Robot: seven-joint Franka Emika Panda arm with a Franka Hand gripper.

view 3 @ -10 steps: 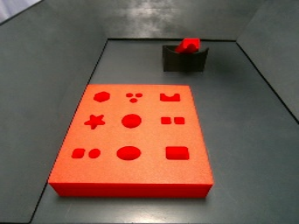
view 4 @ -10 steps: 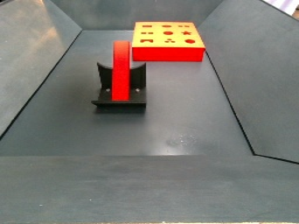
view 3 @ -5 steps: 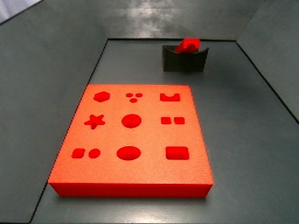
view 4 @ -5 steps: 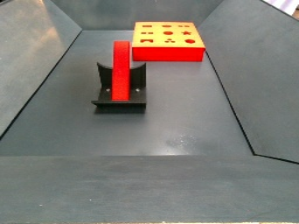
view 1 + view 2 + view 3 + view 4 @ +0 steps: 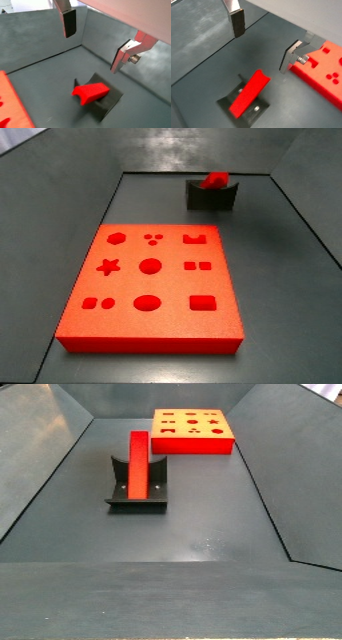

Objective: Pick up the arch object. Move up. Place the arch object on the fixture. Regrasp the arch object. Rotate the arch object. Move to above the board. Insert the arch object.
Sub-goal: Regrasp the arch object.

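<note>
Looking through a wrist view, the claw (image 5: pixel 93 42) hangs spread wide and empty above the arch object (image 5: pixel 89 92), which leans in the fixture (image 5: pixel 105 102); neither silver finger (image 5: pixel 69 22) touches it. By my reckoning the placing is done and the regrasp is in hand: the claw must drop, straddle the bar and close on it squarely before any turning.

In a wrist view from the opposite side, the claw (image 5: pixel 264 42) shows the same open gap, with the arch object (image 5: pixel 249 92) slanting up out of the fixture (image 5: pixel 243 104) and a corner of the board (image 5: pixel 323 72) close by.

In a side view, the board (image 5: pixel 150 278) lies flat on the table, its cutouts all unfilled, the arch slot near the far right corner. The fixture (image 5: pixel 213 196) behind it holds the arch object (image 5: pixel 215 178). The claw is out of shot.

In a side view from the far end, the arch object (image 5: pixel 136 464) rests tilted in the fixture (image 5: pixel 138 494), well apart from the board (image 5: pixel 193 431).
</note>
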